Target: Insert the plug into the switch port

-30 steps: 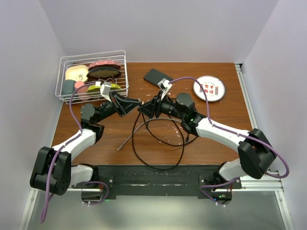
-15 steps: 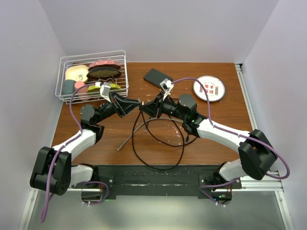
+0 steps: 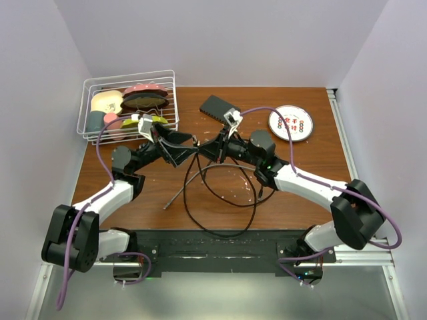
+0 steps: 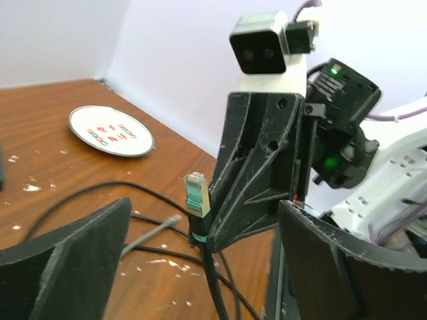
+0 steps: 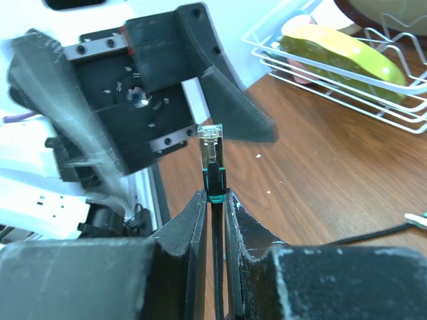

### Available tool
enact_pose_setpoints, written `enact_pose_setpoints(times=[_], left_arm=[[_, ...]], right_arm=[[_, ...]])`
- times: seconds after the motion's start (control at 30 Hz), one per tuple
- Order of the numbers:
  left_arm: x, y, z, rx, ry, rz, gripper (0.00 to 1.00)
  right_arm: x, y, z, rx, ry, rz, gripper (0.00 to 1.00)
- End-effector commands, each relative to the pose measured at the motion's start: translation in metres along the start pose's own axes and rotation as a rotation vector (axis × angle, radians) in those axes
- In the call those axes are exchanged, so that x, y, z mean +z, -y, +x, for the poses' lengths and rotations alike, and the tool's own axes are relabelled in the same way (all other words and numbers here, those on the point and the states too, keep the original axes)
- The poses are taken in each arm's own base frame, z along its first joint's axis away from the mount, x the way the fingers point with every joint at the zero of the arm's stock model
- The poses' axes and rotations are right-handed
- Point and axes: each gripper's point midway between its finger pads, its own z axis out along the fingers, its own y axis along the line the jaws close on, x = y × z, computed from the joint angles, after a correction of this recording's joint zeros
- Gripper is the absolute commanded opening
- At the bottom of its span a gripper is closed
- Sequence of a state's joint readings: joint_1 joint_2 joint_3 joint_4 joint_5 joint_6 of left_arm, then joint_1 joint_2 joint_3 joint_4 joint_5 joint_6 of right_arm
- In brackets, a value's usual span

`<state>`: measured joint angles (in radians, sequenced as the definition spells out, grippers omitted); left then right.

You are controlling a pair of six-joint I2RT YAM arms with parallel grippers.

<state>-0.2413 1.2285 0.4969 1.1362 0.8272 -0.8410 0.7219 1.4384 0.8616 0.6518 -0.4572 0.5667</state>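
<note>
Your left arm (image 3: pixel 110 193) and right arm (image 3: pixel 310 183) wear white shells between black joints, and a purple cable (image 3: pixel 99 150) trails along each. The left end effector (image 3: pixel 188 152) and right end effector (image 5: pixel 215 197) are scuffed matte-black plastic with screw holes. A green light (image 4: pixel 328 162) glows at centre right.

Brown wooden bench (image 3: pixel 147 217) flecked with white scuffs, plain pale lilac walls (image 3: pixel 233 40) rising at its far, left and right edges, metal rail (image 3: pixel 340 127) along the right edge, black mounting plate (image 3: pixel 220 250) along the near edge, soft even light.
</note>
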Motion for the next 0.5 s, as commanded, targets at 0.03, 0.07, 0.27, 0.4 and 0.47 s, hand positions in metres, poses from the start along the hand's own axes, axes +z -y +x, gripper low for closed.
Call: enact_pose_setpoints(times=[0.03, 0.07, 0.27, 0.4, 0.47], left_arm=[[-0.009, -0.022, -0.029, -0.016, 0.154, -0.197, 1.0], [-0.011, -0.028, -0.033, -0.011, 0.17, -0.241, 1.0], [-0.004, -0.076, -0.056, 0.083, 0.14, -0.499, 1.0], [0.017, -0.128, -0.05, 0.072, 0.014, -0.626, 1.0], [0.039, -0.156, -0.048, 0.069, -0.031, -0.646, 1.0]], right_arm=[[-0.013, 0.026, -0.023, -0.021, 0.062, 0.155, 0.0], [-0.016, 0.036, -0.022, -0.011, 0.06, 0.201, 0.0], [-0.032, 0.1, -0.025, 0.061, 0.064, 0.369, 0.0], [-0.046, 0.15, -0.03, 0.112, 0.06, 0.471, 0.0], [-0.049, 0.163, -0.031, 0.128, 0.06, 0.501, 0.0]])
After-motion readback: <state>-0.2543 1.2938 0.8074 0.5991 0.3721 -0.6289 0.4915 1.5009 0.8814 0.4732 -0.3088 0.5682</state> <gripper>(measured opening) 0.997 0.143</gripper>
